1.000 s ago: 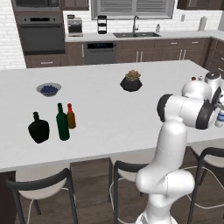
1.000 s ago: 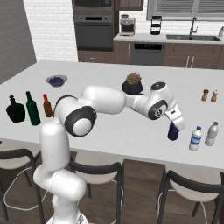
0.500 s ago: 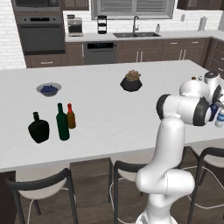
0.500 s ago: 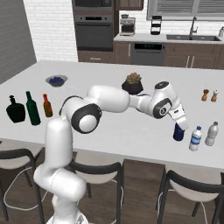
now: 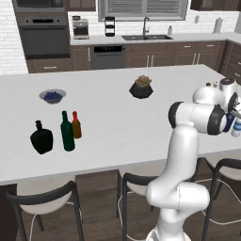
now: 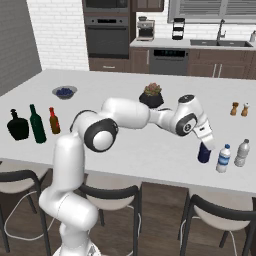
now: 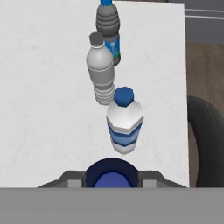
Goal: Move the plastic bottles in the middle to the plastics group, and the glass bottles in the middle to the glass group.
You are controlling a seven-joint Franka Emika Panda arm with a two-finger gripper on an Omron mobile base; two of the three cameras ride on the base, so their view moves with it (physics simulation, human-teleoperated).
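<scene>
Risk sits mostly with the neighbours: our gripper (image 6: 205,142) is clamped narrowly on the dark blue bottle (image 6: 203,152), which stands on the desk (image 6: 125,90) at its front right, just beside the plastics group. In the hand view the dark blue bottle's cap (image 7: 113,180) sits between the fingertips, and the blue-labelled bottle (image 7: 124,121) stands close ahead, with a clear grey-capped bottle (image 7: 101,70) and a dark-bodied bottle (image 7: 108,28) behind it. We judge that a release with the bottle tilted, or any sideways drift while backing out, could knock the blue-labelled one into the row and topple it. We cannot tell whether the dark blue bottle's base is fully on the desk. The green glass bottle (image 5: 67,132) stands far left, between the black flask (image 5: 41,138) and the amber bottle (image 5: 76,125), well clear of this.
</scene>
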